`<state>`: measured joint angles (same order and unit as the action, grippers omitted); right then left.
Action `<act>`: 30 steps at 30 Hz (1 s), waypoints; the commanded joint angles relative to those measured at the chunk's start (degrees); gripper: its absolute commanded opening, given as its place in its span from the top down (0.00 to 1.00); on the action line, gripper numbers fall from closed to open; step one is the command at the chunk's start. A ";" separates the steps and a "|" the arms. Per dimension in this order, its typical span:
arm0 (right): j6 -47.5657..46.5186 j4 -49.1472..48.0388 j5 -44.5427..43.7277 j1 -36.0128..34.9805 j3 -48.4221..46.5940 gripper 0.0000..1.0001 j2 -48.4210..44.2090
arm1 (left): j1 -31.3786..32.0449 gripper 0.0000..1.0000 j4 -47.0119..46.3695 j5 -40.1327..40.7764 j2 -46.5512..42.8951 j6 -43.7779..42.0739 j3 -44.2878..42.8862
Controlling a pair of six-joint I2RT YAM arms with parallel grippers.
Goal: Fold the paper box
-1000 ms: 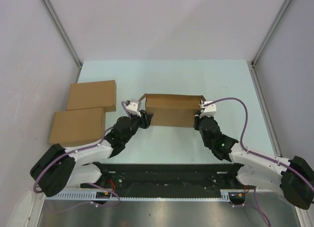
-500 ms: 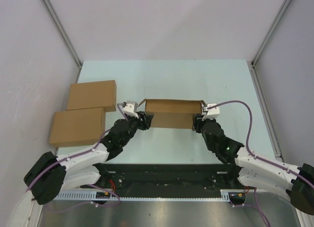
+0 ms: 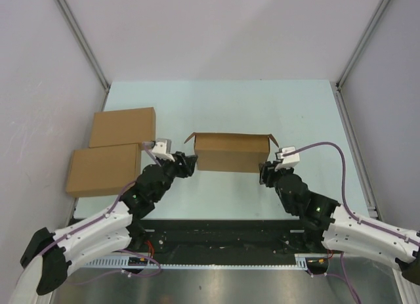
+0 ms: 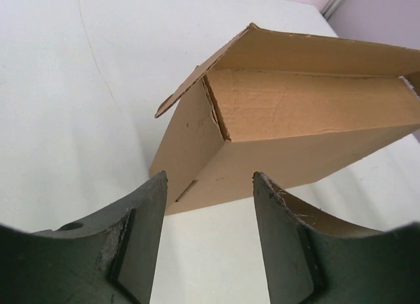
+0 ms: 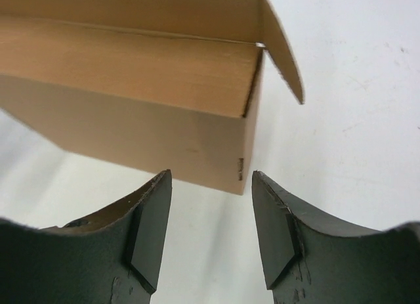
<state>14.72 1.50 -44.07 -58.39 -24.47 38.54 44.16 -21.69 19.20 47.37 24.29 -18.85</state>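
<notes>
box (image 3: 228, 153): centre of table (image 3: 302, 107), ear flaps splayed at its 9 and 3 | left gripper (image 3: 186, 165): jaws apart, empty, at box's 8 | right gripper (image 3: 266, 171): jaws apart, empty, at 4 | handling: likely light, thin, crushable; pinch end walls lightly

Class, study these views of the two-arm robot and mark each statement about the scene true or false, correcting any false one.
1. The paper box stands between the two grippers. True.
2. The left gripper is clamped on the paper box. False: its jaws are open and clear of it.
3. The right gripper is open and holds nothing. True.
4. Two flat cardboard boxes lie on the robot's right. False: they lie on its left.
5. Flaps stick out at both ends of the paper box. True.
</notes>
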 commanded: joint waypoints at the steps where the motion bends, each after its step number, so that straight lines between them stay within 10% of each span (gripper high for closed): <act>1: 1.45 7.72 -6.28 -6.02 -7.07 0.43 -3.47 | 1.10 0.39 10.68 1.19 -8.32 3.39 -0.83; 8: 0.49 19.85 -14.09 -10.34 -21.57 0.41 -2.69 | 1.28 0.32 26.17 10.48 -18.37 4.80 -6.37; 11: -4.23 17.86 -18.75 -10.17 -24.31 0.43 0.21 | 1.28 0.01 28.80 15.23 -15.04 7.77 -11.02; 22: 0.84 26.73 7.41 13.29 -25.81 0.50 3.82 | -0.21 0.00 30.65 18.76 -7.56 5.50 -22.19; 30: -1.54 21.53 13.57 17.43 -25.63 0.56 8.38 | -9.35 0.00 33.73 11.65 -7.47 5.76 -24.65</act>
<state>14.22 26.44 -36.56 -42.54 -49.54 44.49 38.50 10.13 34.04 40.23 29.91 -41.04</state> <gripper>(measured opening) 0.460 0.996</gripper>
